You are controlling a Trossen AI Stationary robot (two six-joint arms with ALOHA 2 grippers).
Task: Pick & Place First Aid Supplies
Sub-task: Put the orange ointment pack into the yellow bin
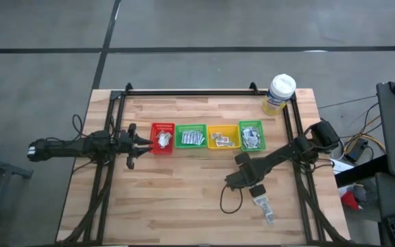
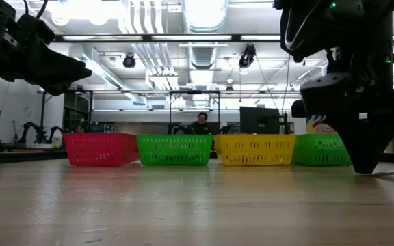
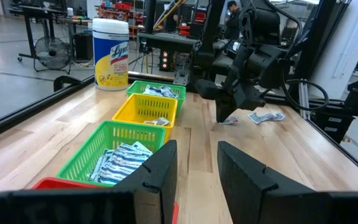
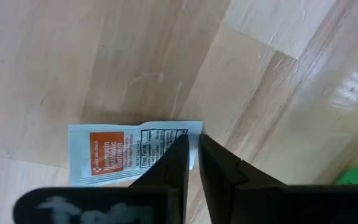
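The first aid supplies are small flat sachets. Many lie in the red [image 1: 162, 137], green [image 1: 190, 136], yellow [image 1: 221, 137] and second green [image 1: 251, 135] bins. A white sachet with an orange label [image 4: 129, 155] lies flat on the wood at the near right. My right gripper [image 4: 192, 142] points down at one short end of it, its fingers almost together. Two more sachets [image 1: 266, 210] lie just nearer the table's front edge. My left gripper [image 3: 197, 168] waits open and level beside the red bin, holding nothing. My right gripper comes from above, its fingers pointing down. Its fingertips [image 4: 180, 149] close on the short end of the sachet away from the orange label [image 4: 194, 134]. Only a thin slit remains between them. The sachet still lies flat on the table.
A yellow wipes tub with a white lid [image 1: 280, 94] stands at the far right corner. Black frame rails [image 1: 297, 158] run along the table's left, right and far sides. Bare wood lies in front of the bins. A person sits in the room beyond the table [image 2: 200, 123].
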